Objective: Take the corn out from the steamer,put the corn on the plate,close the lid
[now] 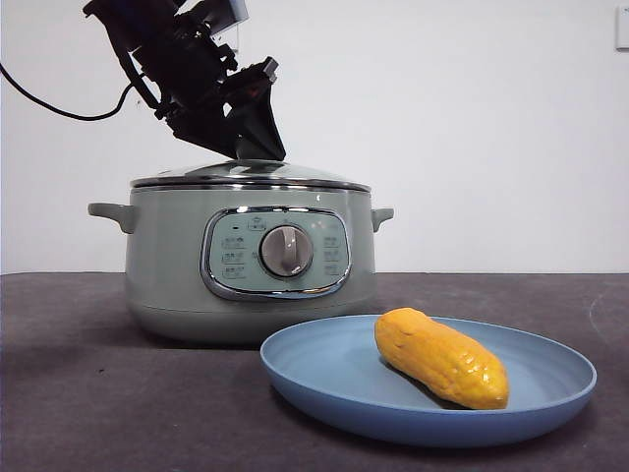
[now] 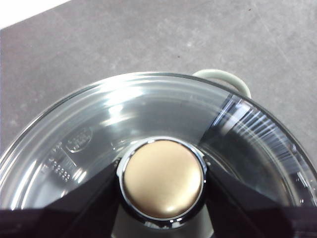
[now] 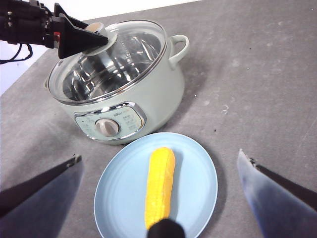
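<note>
The glass lid sits on the sage-green steamer. My left gripper reaches down from the upper left, and its jaws press both sides of the lid's knob. The lid looks level on the pot rim. The yellow-orange corn lies on the light-blue plate in front of the steamer. My right gripper is open and empty, high above the plate and the corn. The right wrist view also shows the steamer, the lid and the left gripper.
The dark grey table spreads around the pot and plate. A black cable hangs from the left arm. A white wall stands behind the table.
</note>
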Tool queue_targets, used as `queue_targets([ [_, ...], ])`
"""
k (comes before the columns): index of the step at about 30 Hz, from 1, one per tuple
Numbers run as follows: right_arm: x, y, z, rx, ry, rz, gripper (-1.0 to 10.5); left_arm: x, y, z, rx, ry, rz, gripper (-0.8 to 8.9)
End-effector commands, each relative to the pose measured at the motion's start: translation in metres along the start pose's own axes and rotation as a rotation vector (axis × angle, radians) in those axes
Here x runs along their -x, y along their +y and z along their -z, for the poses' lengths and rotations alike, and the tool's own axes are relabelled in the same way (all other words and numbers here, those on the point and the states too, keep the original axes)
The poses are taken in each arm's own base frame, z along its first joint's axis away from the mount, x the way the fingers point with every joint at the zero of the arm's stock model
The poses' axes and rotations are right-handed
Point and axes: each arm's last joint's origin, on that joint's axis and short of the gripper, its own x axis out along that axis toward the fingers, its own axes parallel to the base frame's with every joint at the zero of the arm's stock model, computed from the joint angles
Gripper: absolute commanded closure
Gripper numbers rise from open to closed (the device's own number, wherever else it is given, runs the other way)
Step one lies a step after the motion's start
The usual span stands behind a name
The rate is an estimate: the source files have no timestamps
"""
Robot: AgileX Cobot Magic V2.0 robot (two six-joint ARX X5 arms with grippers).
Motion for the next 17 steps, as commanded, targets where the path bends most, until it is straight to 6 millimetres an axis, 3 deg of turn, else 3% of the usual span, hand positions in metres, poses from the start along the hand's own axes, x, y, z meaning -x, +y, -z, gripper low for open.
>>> queue_targets([
  [1, -0.0012, -0.0002, 0.0013, 0.008, -0.001, 0.0, 4.1, 0.0021, -0.0022, -0.0013, 0.005, 0.015, 0.021, 8.19],
  [4, -0.0012, -0.0002, 0.0013, 0.01, -0.001, -0.001, 4.1, -0.0016, -0.0024, 0.0046, 0.017, 0.064, 0.029, 7.83],
  [9, -0.0012, -0.0002, 0.0013, 0.02, -0.001, -0.001, 4.1, -0.002, -0.0025, 0.0059, 0.02, 0.075, 0.031, 4.15],
  [17, -0.0011, -0.0001, 0.0014, 0.024, 0.0, -0.003, 4.1, 0.0015, -0.0002, 0.0004, 0.014, 0.031, 0.019, 3.96],
])
